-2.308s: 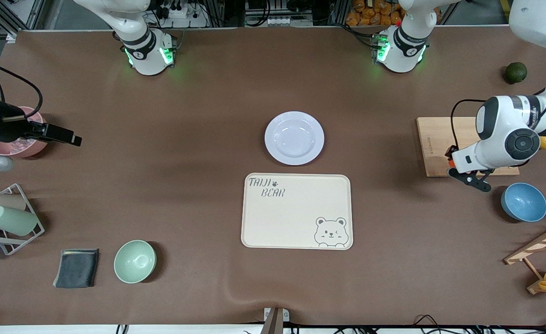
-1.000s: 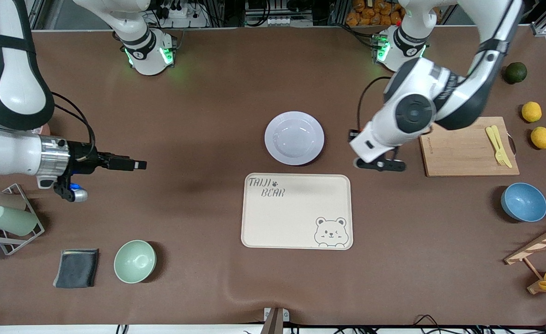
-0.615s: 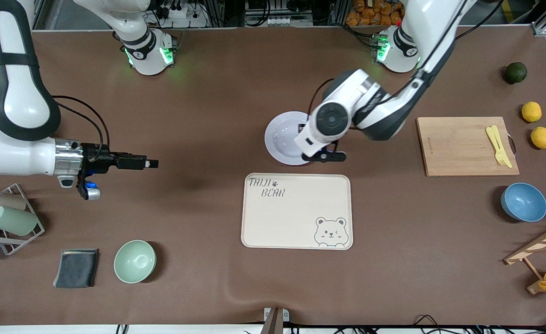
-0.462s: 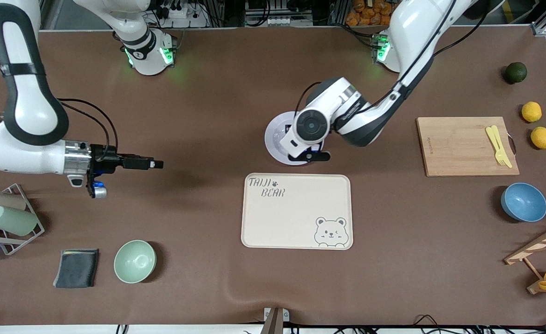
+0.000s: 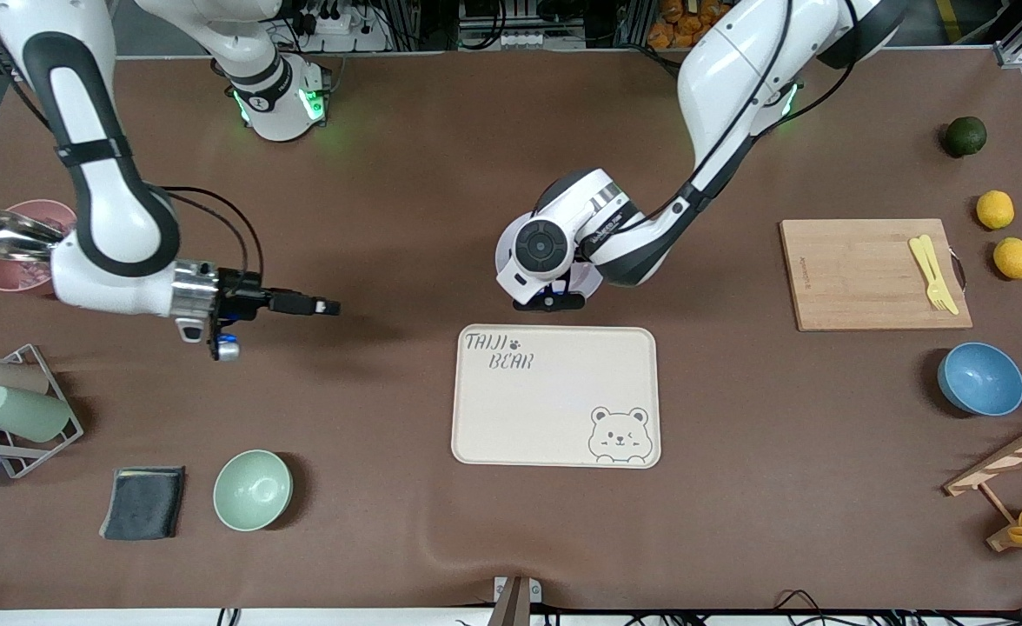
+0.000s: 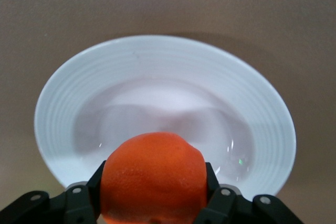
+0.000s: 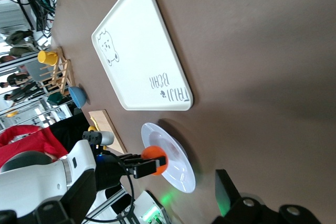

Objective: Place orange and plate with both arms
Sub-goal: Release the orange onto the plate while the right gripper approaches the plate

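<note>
A: Front view first. Where is the left gripper?

B: Over the edge of the plate nearest the bear tray, its arm covering most of the plate. The right gripper hangs over bare table toward the right arm's end; its fingers are wide apart.

A: Left wrist view?

B: The orange sits clamped between both black fingers, above the plate's rim.

A: Right wrist view?

B: The left gripper holds the orange over the plate, which lies just beside the tray.
</note>
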Robot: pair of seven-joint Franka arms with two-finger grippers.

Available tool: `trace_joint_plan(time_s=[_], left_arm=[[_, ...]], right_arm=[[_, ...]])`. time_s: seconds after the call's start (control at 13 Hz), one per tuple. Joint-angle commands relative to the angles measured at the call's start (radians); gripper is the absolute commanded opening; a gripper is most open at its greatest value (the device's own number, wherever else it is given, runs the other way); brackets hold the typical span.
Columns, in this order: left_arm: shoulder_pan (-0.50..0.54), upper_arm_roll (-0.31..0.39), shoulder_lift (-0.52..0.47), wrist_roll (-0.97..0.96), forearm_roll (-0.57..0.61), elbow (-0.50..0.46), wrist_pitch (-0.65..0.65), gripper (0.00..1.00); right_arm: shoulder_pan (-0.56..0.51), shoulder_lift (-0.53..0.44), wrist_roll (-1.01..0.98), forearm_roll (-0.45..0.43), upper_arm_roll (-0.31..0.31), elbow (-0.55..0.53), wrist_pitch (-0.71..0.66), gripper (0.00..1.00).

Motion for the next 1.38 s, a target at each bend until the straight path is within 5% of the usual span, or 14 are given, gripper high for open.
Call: trace_joint_plan(time_s=[0.0, 0.15, 0.23, 0.31, 0.38, 0.77, 1.0, 1.31], left_arm=[[-0.045, 0.036, 0.03, -0.027, 0.018, 0.032, 0.033, 0.0], [-0.046, 0.036, 0.045, -0.027, 0.021, 0.032, 0.044, 0.0], [-0.046, 0.036, 0.049, -0.025, 0.022, 0.032, 0.044, 0.17], [-0.045, 0.036, 0.049, -0.025, 0.024, 0.03, 0.044, 0.75], [-0.045, 0.036, 0.044, -0.019, 0.025, 0.03, 0.044, 1.0], [-0.004, 0.038, -0.12, -0.024, 0.024, 0.032, -0.002, 1.0], [0.113, 0.038, -0.246, -0.009, 0.073, 0.033, -0.039, 1.0], [0.285, 0.035, -0.352, 0.178, 0.102, 0.033, -0.092, 1.0]], right_arm=[[0.06, -0.01, -0.096, 0.125, -0.002, -0.067, 0.065, 1.0], [0.082, 0.008, -0.139, 0.178, -0.002, -0.073, 0.077, 1.0], [0.089, 0.012, -0.15, 0.186, -0.002, -0.075, 0.08, 1.0], [0.091, 0.012, -0.152, 0.186, -0.002, -0.075, 0.083, 1.0], [0.091, 0.012, -0.153, 0.186, -0.002, -0.076, 0.083, 1.0], [0.114, 0.021, -0.182, 0.212, -0.002, -0.093, 0.119, 1.0], [0.206, 0.053, -0.32, 0.419, -0.002, -0.116, 0.191, 1.0], [0.293, 0.076, -0.386, 0.554, -0.002, -0.127, 0.228, 1.0]])
